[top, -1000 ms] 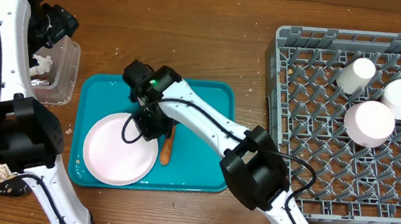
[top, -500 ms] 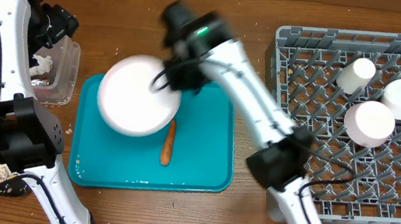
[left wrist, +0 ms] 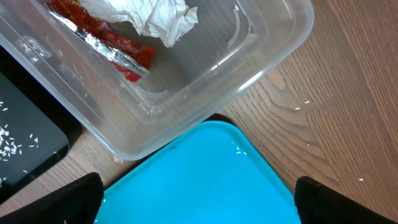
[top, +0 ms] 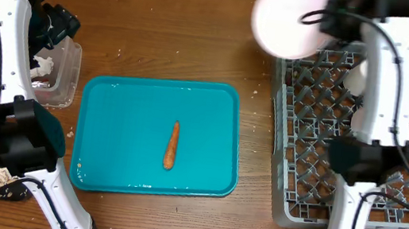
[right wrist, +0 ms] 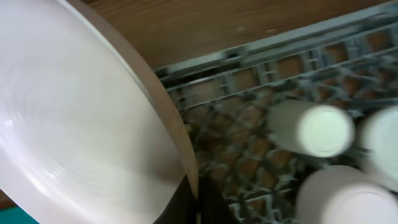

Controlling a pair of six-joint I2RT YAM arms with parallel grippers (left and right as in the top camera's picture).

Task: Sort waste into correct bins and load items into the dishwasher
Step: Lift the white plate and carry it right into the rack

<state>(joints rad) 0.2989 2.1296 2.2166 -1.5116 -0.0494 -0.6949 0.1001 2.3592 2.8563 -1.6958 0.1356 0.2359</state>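
Three cups [top: 378, 124] sit in the rack [top: 292, 175]. The right hand [top: 333, 17] grips the plate [top: 286, 18] above it; left hand [left wrist: 199, 205] open, carrot [top: 172, 144] unbinned.

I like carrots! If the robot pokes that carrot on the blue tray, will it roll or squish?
The carrot looks round and tapered, so it would probably roll in a curve. It lies straight, so likely stiff, not squishy. The tray looks smooth, so it might slide too.
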